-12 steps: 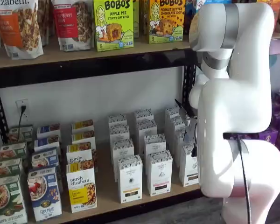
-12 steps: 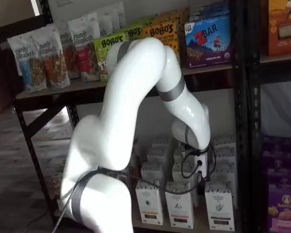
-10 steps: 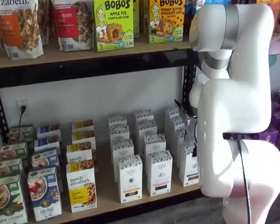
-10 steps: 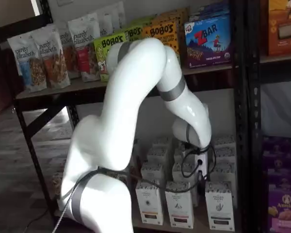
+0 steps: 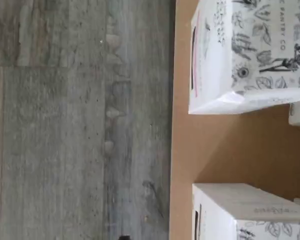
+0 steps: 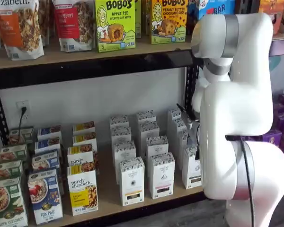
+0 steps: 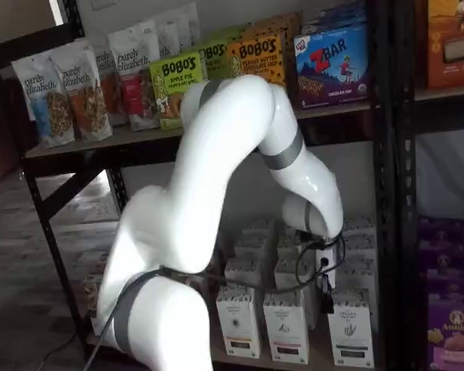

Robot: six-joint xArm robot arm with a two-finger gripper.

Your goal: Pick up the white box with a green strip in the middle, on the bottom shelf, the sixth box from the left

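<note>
The white box (image 6: 191, 166) stands at the front of the rightmost column of white cartons on the bottom shelf (image 6: 109, 189), partly hidden by the white arm. It shows again in a shelf view as the white box (image 7: 349, 328), with a dark strip low on its front. My gripper (image 7: 323, 297) hangs just left of that column's front, over the cartons, its black fingers seen side-on, so no gap can be judged. Nothing hangs from it. The wrist view shows two white cartons with speckled print (image 5: 250, 55) on the pale board (image 5: 225, 145); which one is the task's box I cannot tell.
Two more columns of like white cartons (image 6: 161, 174) stand to the left, then purely elizabeth boxes (image 6: 82, 188) and cereal boxes (image 6: 45, 195). A black rack upright (image 7: 388, 232) rises right of the target column. The upper shelf (image 6: 85, 52) overhangs. Grey plank floor (image 5: 80, 125) lies before the board's edge.
The arm's elbow and wrist have shifted a little rightward and lower toward the rightmost column of white cartons. No box has moved.
</note>
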